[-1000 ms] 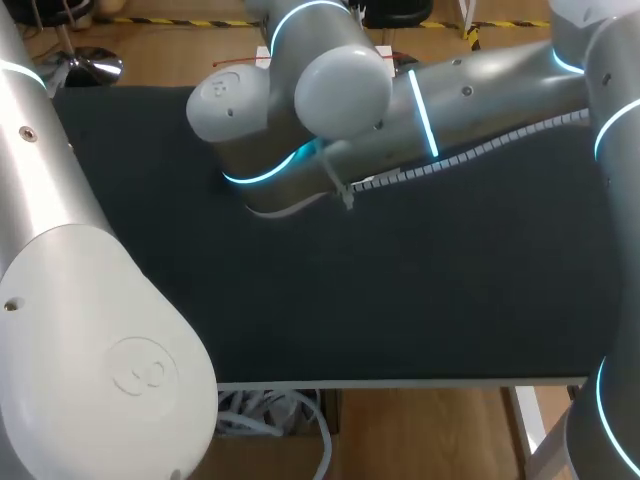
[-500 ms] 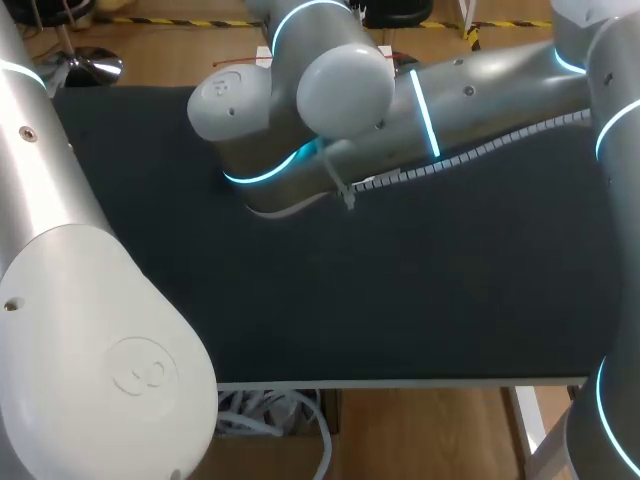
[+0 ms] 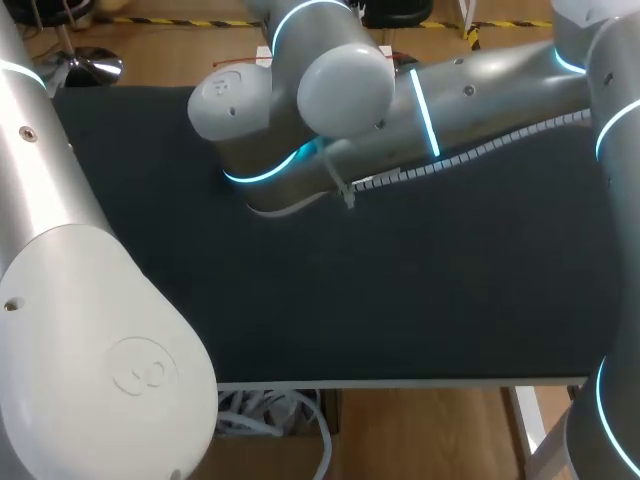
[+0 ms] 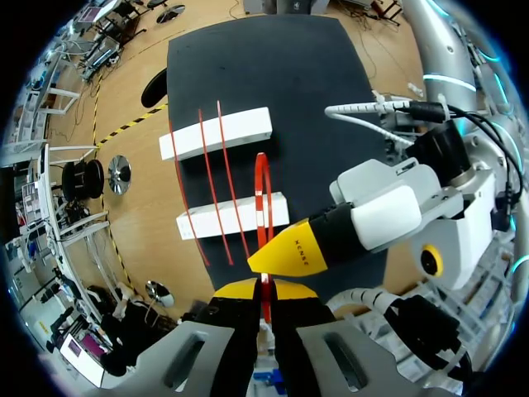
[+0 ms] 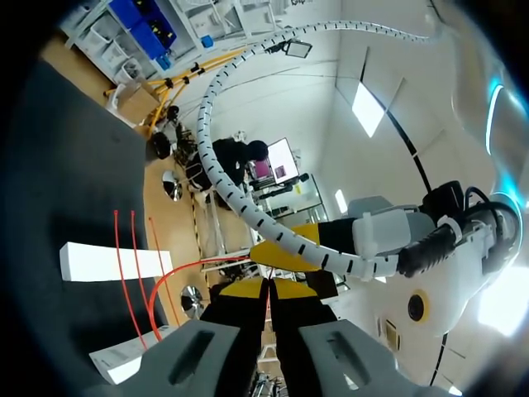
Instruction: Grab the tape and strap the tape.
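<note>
Bright, even overhead light. Table (image 3: 400, 290) reads matte dark; right arm (image 3: 480, 100) above it glints softly.

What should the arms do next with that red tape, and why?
Probably open the right pincer and back it away while the left one keeps holding: it's shut on the red tape, which hangs in an open loop, with the right pincer at its top.

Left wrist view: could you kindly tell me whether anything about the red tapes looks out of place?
One red tape is odd: it hangs down as a narrow loop, pinched in the left gripper, while the other tapes lie flat and straight across the two white blocks.
</note>
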Tool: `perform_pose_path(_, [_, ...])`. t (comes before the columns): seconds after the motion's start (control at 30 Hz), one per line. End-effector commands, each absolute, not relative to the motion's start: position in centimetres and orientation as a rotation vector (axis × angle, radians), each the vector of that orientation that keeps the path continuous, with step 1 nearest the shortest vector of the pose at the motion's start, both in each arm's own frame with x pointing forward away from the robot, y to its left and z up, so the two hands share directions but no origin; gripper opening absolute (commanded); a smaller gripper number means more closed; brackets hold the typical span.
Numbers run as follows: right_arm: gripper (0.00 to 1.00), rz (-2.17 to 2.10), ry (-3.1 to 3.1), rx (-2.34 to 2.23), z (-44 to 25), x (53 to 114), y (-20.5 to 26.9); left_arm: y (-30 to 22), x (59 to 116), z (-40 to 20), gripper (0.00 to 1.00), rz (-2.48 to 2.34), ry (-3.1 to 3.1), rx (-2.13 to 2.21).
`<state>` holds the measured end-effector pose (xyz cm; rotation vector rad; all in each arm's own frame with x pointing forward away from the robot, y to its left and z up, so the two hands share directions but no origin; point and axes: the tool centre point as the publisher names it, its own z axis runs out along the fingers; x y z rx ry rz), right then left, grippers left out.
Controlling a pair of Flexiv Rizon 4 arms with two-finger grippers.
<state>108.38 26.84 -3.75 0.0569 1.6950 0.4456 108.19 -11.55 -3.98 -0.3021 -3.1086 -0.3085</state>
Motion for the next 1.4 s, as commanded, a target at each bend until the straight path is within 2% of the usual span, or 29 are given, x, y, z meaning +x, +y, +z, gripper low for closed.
perform_pose_path(0.03, [0.0,0.44,1.704,0.057,-3.6,108.2,26.8,-11.7,108.2,-3.9,0.0,-0.312,-3.107,-0.301])
perform_pose_path(0.17, [0.0,0.449,1.702,0.053,-3.6,108.1,26.9,-11.7,108.2,-3.9,0.0,-0.312,-3.107,-0.301])
perform_pose_path(0.2, [0.04,0.454,1.703,0.052,-3.6,108.1,27.0,-11.7,108.2,-3.9,0.0,-0.312,-3.107,-0.301])
perform_pose_path(0.23, [0.22,0.457,1.703,0.052,-3.6,108.1,27.0,-11.7,108.2,-3.9,0.0,-0.312,-3.107,-0.301])
perform_pose_path(0.27, [0.28,0.459,1.703,0.052,-3.6,108.1,27.0,-11.7,108.2,-3.9,0.0,-0.312,-3.107,-0.301])
perform_pose_path(0.33, [0.22,0.46,1.705,0.053,-3.7,108.1,27.0,-11.7,108.2,-3.9,0.0,-0.312,-3.107,-0.301])
perform_pose_path(0.5, [0.25,0.465,1.707,0.059,-3.8,108.0,26.9,-11.7,108.2,-3.9,0.0,-0.312,-3.107,-0.301])
perform_pose_path(0.57, [0.2,0.465,1.709,0.057,-3.8,108.0,26.9,-11.7,108.2,-3.9,0.0,-0.312,-3.107,-0.301])
perform_pose_path(0.93, [0.2,0.479,1.718,0.055,-3.8,106.9,26.1,-11.7,108.2,-3.9,0.0,-0.312,-3.107,-0.301])
perform_pose_path(1.0, [0.22,0.481,1.725,0.052,-3.9,106.7,25.9,-11.7,108.2,-3.9,0.0,-0.312,-3.107,-0.301])
perform_pose_path(1.07, [0.19,0.496,1.732,0.054,-4.1,106.4,25.6,-11.7,108.2,-3.9,0.0,-0.312,-3.107,-0.301])
perform_pose_path(1.1, [0.11,0.494,1.733,0.05,-4.1,106.3,25.5,-11.7,108.2,-3.9,0.0,-0.312,-3.107,-0.301])
perform_pose_path(1.17, [0.07,0.502,1.739,0.048,-4.2,105.9,25.4,-11.7,108.2,-3.9,0.0,-0.312,-3.107,-0.301])
perform_pose_path(1.23, [0.15,0.517,1.75,0.041,-4.4,105.6,25.3,-11.7,108.2,-3.9,0.0,-0.312,-3.107,-0.301])
perform_pose_path(1.27, [0.29,0.523,1.75,0.042,-4.5,105.5,25.2,-11.7,108.2,-3.9,0.0,-0.312,-3.107,-0.301])
perform_pose_path(1.3, [0.37,0.534,1.752,0.04,-4.5,105.4,25.1,-11.7,108.2,-3.9,0.0,-0.312,-3.107,-0.301])
perform_pose_path(1.33, [0.15,0.536,1.755,0.038,-4.6,105.3,25.0,-11.7,108.2,-3.9,0.0,-0.312,-3.107,-0.301])
perform_pose_path(1.37, [0.0,0.543,1.756,0.043,-4.7,105.3,24.8,-11.7,108.2,-3.9,0.0,-0.312,-3.107,-0.301])
perform_pose_path(1.4, [0.0,0.557,1.756,0.045,-4.7,105.2,24.8,-11.7,108.2,-3.9,0.0,-0.312,-3.107,-0.301])
